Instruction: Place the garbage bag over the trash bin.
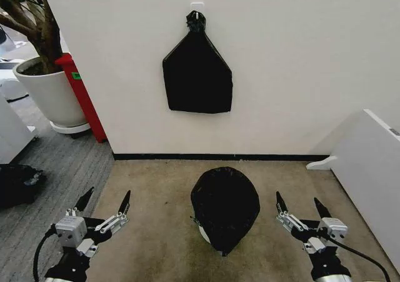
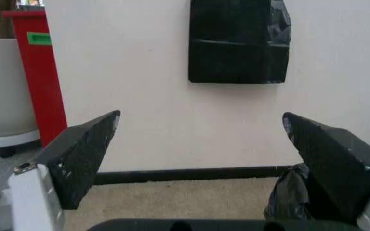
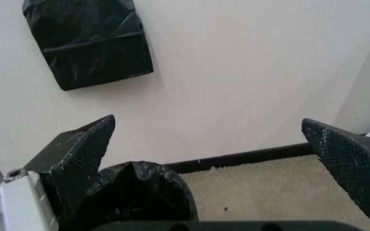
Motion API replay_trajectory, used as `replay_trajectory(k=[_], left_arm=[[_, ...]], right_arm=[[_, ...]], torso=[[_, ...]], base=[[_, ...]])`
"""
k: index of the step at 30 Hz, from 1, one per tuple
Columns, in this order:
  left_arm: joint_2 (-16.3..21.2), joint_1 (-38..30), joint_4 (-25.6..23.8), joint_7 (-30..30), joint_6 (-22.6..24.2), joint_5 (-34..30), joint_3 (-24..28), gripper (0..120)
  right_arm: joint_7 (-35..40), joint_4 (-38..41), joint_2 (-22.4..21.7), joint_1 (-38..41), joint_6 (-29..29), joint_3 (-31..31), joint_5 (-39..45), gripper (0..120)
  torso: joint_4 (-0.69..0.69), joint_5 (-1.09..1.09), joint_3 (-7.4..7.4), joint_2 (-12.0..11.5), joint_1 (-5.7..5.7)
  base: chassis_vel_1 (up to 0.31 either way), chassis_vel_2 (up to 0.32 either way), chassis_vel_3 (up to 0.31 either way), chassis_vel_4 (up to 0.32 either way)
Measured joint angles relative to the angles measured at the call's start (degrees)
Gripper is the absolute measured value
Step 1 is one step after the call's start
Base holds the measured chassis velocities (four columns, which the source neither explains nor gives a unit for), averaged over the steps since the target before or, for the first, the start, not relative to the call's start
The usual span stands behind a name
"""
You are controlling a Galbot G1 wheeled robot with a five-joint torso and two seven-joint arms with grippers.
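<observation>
Black fingertips on my left pincer (image 1: 105, 201) stand spread wide with nothing between them, low at the left of the head view, hovering over the tan carpet (image 1: 156, 232). My right pincer (image 1: 303, 206) mirrors it on the other side, its fingers equally splayed and holding nothing. Between the two, roughly level with them and apart from both, sits the garbage bag (image 1: 225, 208), glossy and crinkled, draped over the trash bin (image 1: 201, 231) so that just a sliver of cream-white bin peeks out at the bag's lower left edge. From the left wrist view I see the bag (image 2: 290, 197) just beside one finger, partly hidden behind it; from the right wrist view the bag's (image 3: 143, 192) rounded black top rises close against one finger too. I cannot tell from these views whether the bag is tucked all the way round the rim. Farther out, on the cream wall, a flat black bundle (image 1: 197, 75) hangs from a hook by its knotted top. Off to the left stand a red post (image 1: 81, 94) and a large white plant pot (image 1: 47, 97), and a white panel (image 1: 369, 169) slants at the right.
</observation>
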Motion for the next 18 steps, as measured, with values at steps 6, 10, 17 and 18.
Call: replay_trajectory(k=[6,10,17,18], left_arm=[[0.0,-0.1,0.1,0.0,-0.1,0.1,0.1,100],[0.1,-0.1,0.1,0.0,-0.1,0.1,0.1,100],[0.1,-0.2,0.2,0.0,-0.1,0.1,0.1,100],[0.1,-0.2,0.2,0.0,-0.1,0.1,0.1,100]], right_arm=[[0.2,0.0,0.0,0.0,0.0,0.0,-0.1,100],[0.2,0.0,0.0,0.0,0.0,0.0,-0.1,100],[0.3,0.1,0.0,0.1,0.0,0.0,-0.1,100],[0.3,0.1,0.0,0.1,0.0,0.0,-0.1,100]], torso=[[0.0,0.0,0.0,0.0,0.0],[0.0,0.0,0.0,0.0,0.0],[0.0,0.0,0.0,0.0,0.0],[0.0,0.0,0.0,0.0,0.0]], base=[[0.0,0.0,0.0,0.0],[0.0,0.0,0.0,0.0],[0.0,0.0,0.0,0.0],[0.0,0.0,0.0,0.0]])
